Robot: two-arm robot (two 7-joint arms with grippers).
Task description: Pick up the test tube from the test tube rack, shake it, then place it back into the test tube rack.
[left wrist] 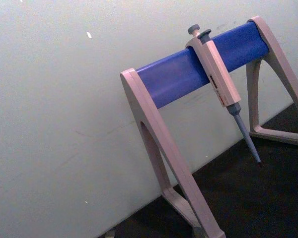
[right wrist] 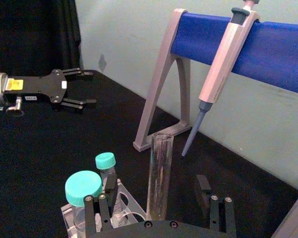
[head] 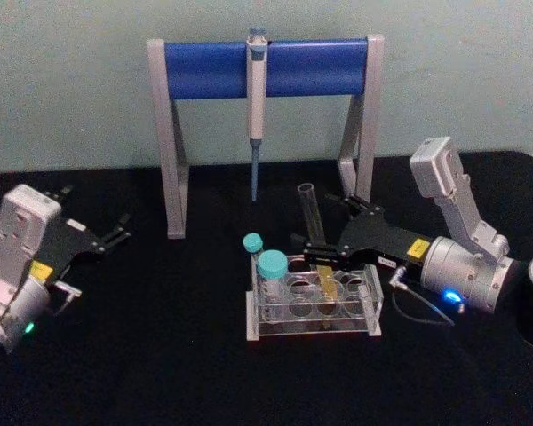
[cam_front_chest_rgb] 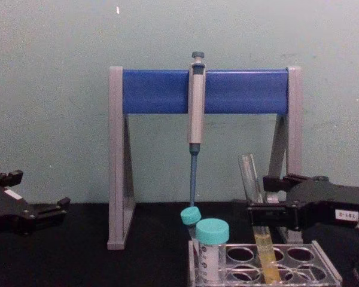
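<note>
Now, right gripper (right wrist: 158, 201): jaws spread, one on each side of the test tube (head: 313, 217)
test tube: leaning in the rack (head: 355, 325)
left gripper (right wrist: 92, 88): far left, jaws spread

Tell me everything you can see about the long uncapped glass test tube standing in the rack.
The test tube is long, slim, clear glass, uncapped, with yellow liquid in its lower part. It stands in a hole of the clear plastic test tube rack, leaning slightly, its open mouth well above the teal-capped tubes beside it. The right pincer straddles it, open, with its fingers apart from the glass.
</note>
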